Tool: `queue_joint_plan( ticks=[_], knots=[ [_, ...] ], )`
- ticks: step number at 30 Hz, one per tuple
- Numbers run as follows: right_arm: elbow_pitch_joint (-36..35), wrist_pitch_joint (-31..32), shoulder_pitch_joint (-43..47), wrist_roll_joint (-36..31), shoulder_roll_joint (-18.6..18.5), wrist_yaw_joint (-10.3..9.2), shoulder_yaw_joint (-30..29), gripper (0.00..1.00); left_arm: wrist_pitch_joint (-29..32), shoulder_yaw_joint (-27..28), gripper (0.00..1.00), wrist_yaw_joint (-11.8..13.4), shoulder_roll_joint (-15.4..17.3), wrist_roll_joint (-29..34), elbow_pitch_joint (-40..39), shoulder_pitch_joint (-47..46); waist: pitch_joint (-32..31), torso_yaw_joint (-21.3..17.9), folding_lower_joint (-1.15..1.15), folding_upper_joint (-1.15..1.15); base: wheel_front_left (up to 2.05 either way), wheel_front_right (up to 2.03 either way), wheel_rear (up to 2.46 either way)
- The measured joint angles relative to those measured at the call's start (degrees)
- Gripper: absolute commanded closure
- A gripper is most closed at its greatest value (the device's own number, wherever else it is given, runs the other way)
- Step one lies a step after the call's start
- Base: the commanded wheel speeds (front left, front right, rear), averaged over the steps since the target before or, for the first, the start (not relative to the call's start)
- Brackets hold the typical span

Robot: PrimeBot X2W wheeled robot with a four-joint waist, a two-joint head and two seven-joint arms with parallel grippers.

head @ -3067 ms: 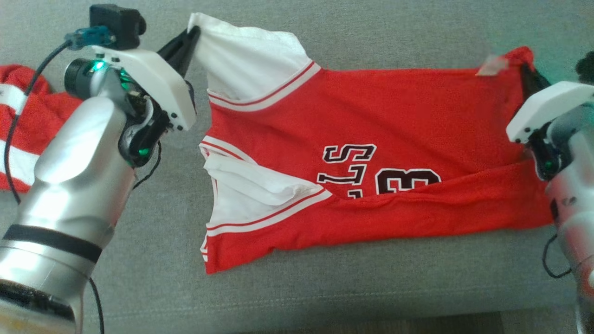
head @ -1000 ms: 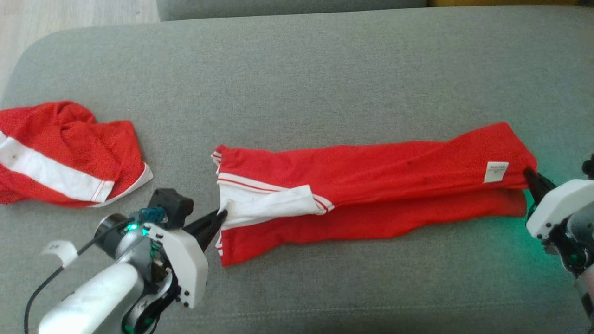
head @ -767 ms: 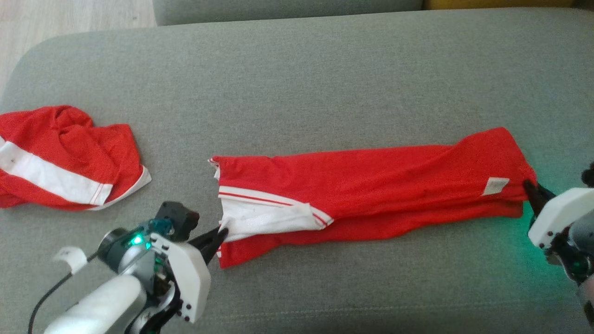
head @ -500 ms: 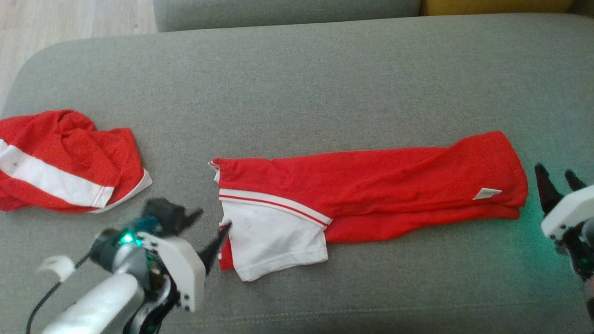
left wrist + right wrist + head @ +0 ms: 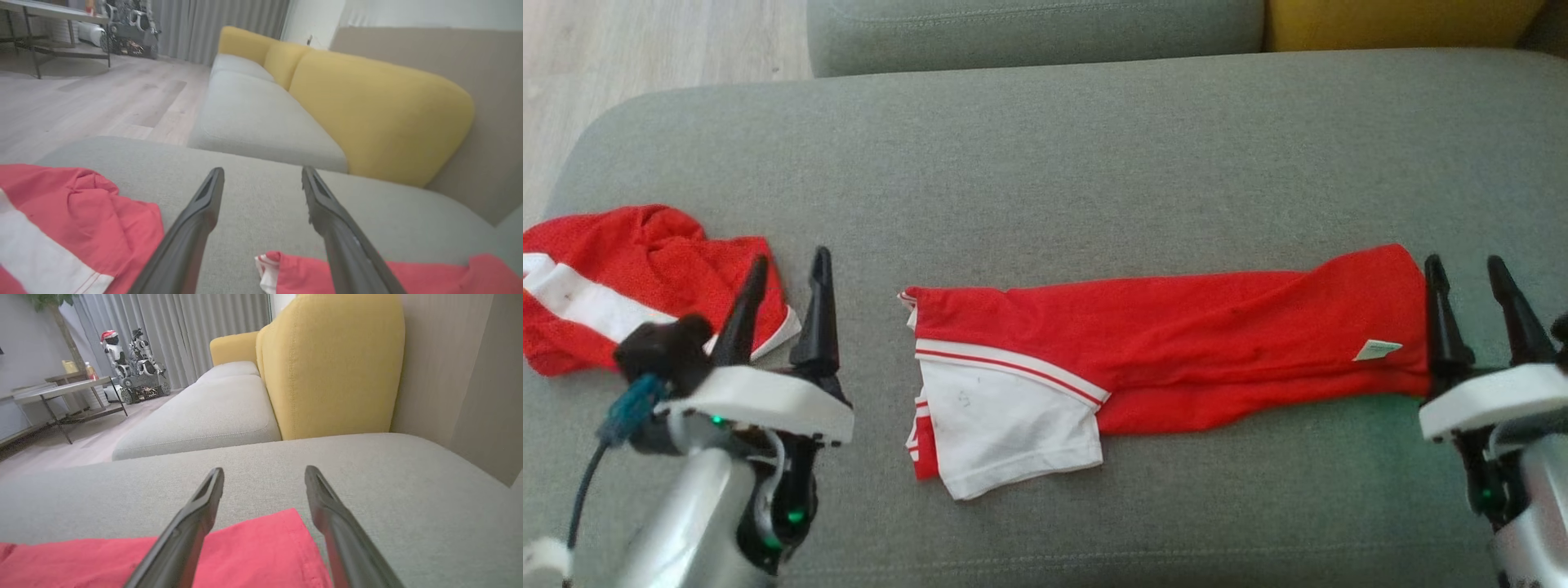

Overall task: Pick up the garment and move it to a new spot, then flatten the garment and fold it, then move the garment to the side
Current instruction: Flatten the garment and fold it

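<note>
Head view
- red cloths: two on the grey cushion [image 5: 1045,163]: the garment [image 5: 1192,343] and a second red cloth [image 5: 662,261]
- garment: folded into one long band lying flat across the cushion; one white sleeve [image 5: 1013,425] spread at its left end, one white tag [image 5: 1376,349] near its right end
- second red cloth: crumpled, with a white stripe, well apart from the garment's left end
- left tool [image 5: 791,258]: two fingers spread wide, gripping nothing, between the garment's left end and the second red cloth
- right tool [image 5: 1464,263]: two fingers spread wide, gripping nothing, at the garment's right end; whether it touches, I cannot tell

Left wrist view
- left tool [image 5: 263,170]: open and empty, above bare cushion
- garment [image 5: 429,277]: its end low behind the right-hand finger
- second red cloth [image 5: 81,212]: on the garment's far side of the fingers
- yellow cushions [image 5: 380,110]: three, beyond the garment

Right wrist view
- right tool [image 5: 264,470]: open and empty
- garment [image 5: 253,547]: its corner lies below the gap between the two fingers
</note>
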Motion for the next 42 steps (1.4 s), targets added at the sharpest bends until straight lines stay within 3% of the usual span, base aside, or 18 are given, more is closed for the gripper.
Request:
queue_joint_plan(
  ticks=[2,6,11,16,20,36,42],
  knots=[
    [-1.4,-1.3,1.4,-4.6,0.4,0.00,-0.8,0.00,0.0,5.5,0.00,-0.4,-3.7,3.4,-2.1,2.5,-0.2,0.0,0.00,0.00,0.00,0.00,0.00],
    [-3.8,-2.3,3.3,-9.9,3.6,0.00,-3.3,0.00,0.0,11.4,0.00,-4.2,-11.0,11.0,-4.1,8.2,-0.1,0.2,0.00,0.00,0.00,0.00,0.00],
    [-5.7,-2.4,5.4,-14.5,6.5,0.00,-5.8,0.00,0.0,17.3,0.00,-9.6,-16.4,17.3,-3.3,12.6,0.6,0.7,0.00,0.00,0.00,0.00,0.00],
    [-6.4,-2.4,5.7,-16.2,8.1,0.00,-8.7,0.00,0.0,20.3,0.00,-13.4,-18.1,20.8,-1.4,12.6,1.5,1.2,0.00,0.00,0.00,0.00,0.00],
    [-1.5,-2.5,5.4,-16.1,9.0,0.00,-11.5,0.00,0.0,20.8,0.00,-15.4,-18.2,22.3,0.3,12.3,2.2,1.4,0.00,0.00,0.00,0.00,0.00],
    [19.8,2.4,-6.7,-17.8,9.0,0.00,-20.7,0.00,0.0,18.9,0.00,-15.5,-18.5,22.5,1.4,9.4,5.9,3.1,0.00,0.00,0.00,0.00,0.00],
    [25.1,3.8,-9.8,-14.9,9.1,0.00,-19.8,0.00,0.0,18.9,0.00,-15.3,-18.5,22.5,1.5,9.0,6.6,3.4,0.00,0.00,0.00,0.00,0.00]
  ],
)
